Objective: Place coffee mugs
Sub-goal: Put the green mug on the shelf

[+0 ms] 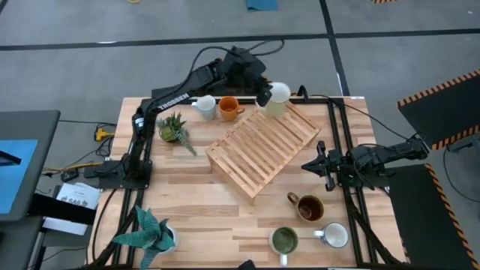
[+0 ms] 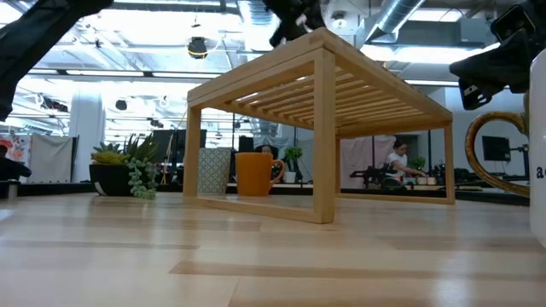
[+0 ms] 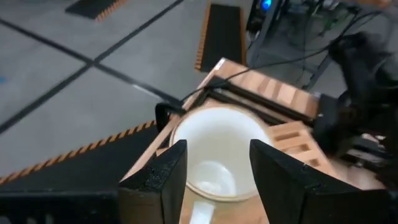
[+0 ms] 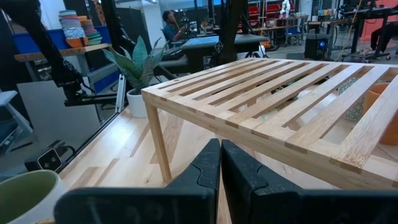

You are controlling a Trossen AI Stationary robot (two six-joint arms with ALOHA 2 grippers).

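A cream-white mug (image 1: 278, 94) stands at the far corner of the slatted wooden rack (image 1: 262, 142). My left gripper (image 1: 264, 95) is open at this mug (image 3: 217, 155), one finger on each side of its handle (image 3: 201, 214), with a gap showing on both sides. My right gripper (image 1: 311, 165) is shut (image 4: 221, 171) and hovers right of the rack, pointing at it. The pale bluish-white mug (image 1: 204, 106) and the orange mug (image 1: 229, 107) stand on the table beyond the rack. The dark brown mug (image 1: 307, 206), the green-inside mug (image 1: 284, 240) and the white-and-blue mug (image 1: 334, 235) stand near the table's near right corner.
A small potted plant (image 1: 174, 129) stands left of the rack, and another (image 1: 150, 232) at the near left corner. Black frame rails (image 1: 341, 135) run along the table's right side. Bare tabletop (image 1: 202, 202) lies between the rack and the near edge.
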